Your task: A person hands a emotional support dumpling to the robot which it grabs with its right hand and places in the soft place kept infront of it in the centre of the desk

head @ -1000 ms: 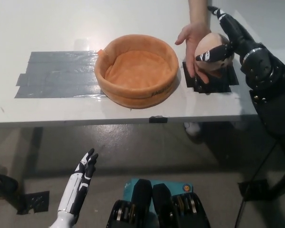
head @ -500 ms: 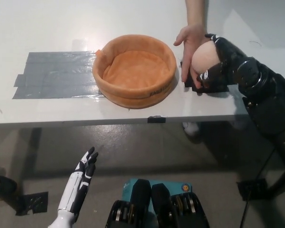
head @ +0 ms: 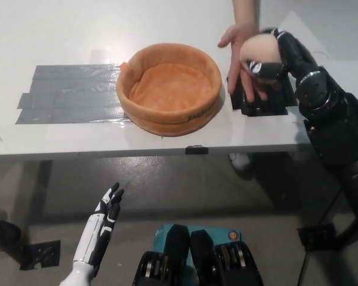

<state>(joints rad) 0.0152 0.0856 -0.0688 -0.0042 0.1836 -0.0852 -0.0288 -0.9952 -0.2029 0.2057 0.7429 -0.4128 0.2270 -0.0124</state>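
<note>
Near the worktop's right edge, your right hand (head: 280,53) has its fingers wrapped around the dumpling (head: 259,52), which a person's hand (head: 241,50) supports. It's probably soft and light; grip its round middle gently.

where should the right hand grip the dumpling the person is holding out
Around the dumpling's round upper body from the right and far side, where the right hand sits. The person's hand covers its left and underside, leaving the rest free.
</note>
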